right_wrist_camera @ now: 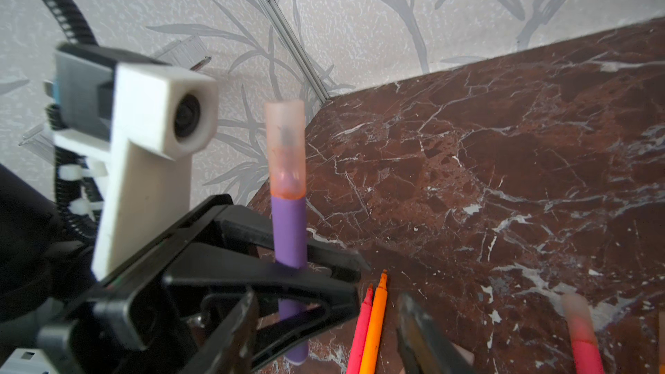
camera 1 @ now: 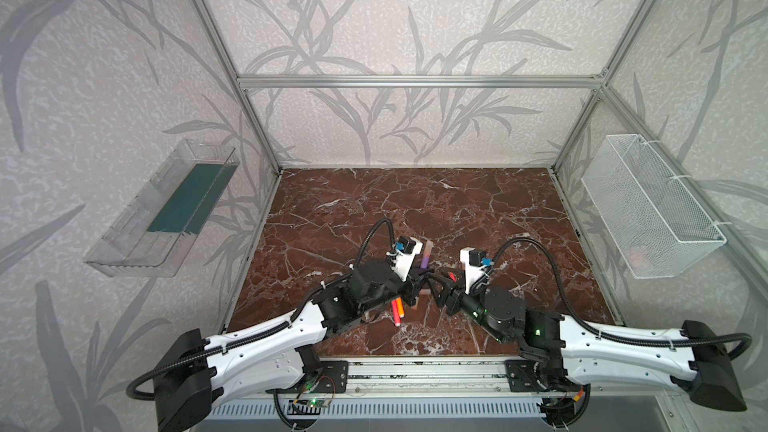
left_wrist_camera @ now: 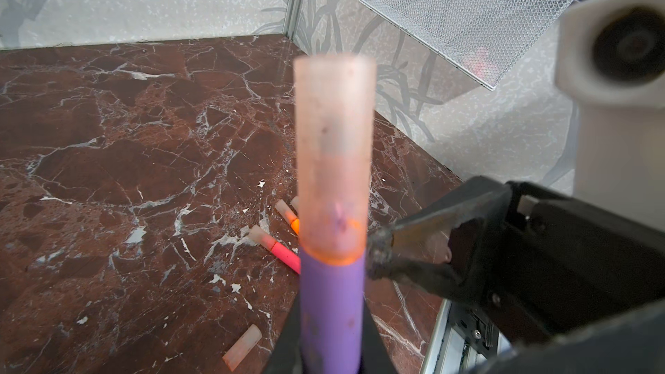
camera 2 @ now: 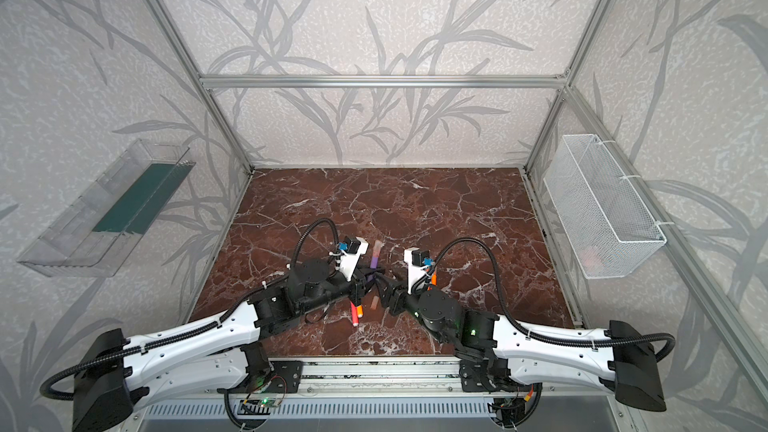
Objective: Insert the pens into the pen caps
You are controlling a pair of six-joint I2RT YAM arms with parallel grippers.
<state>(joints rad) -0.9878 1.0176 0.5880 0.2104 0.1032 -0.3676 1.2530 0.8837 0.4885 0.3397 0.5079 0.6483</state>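
Above the near middle of the marble table (camera 1: 415, 201), the left gripper (right_wrist_camera: 293, 268) is clamped on the purple pen (right_wrist_camera: 289, 228), holding it clear of the surface with the capped end sticking out beyond the fingers. A pale cap (right_wrist_camera: 286, 149) sits over the tip, down to an orange-stained rim, so from where I stand this pen looks finished. The right gripper (left_wrist_camera: 381, 251) hangs just beside the joint of cap and barrel, fingers parted and holding nothing. I can't tell whether a fingertip brushes the pen.

On the table below, a pink pen (right_wrist_camera: 361, 329) and an orange pen (right_wrist_camera: 376, 318) lie side by side with bare tips, and one loose cap (left_wrist_camera: 243, 347) lies near them. By the right arm, a capped pink pen (left_wrist_camera: 275, 248) and a capped orange pen (left_wrist_camera: 294, 224) lie close together.

I'd say the capping of the purple one is at its end. Next the left arm needs to set it down out of the way. Then one gripper must take a bare pen and the other the loose cap, lined up end to end.
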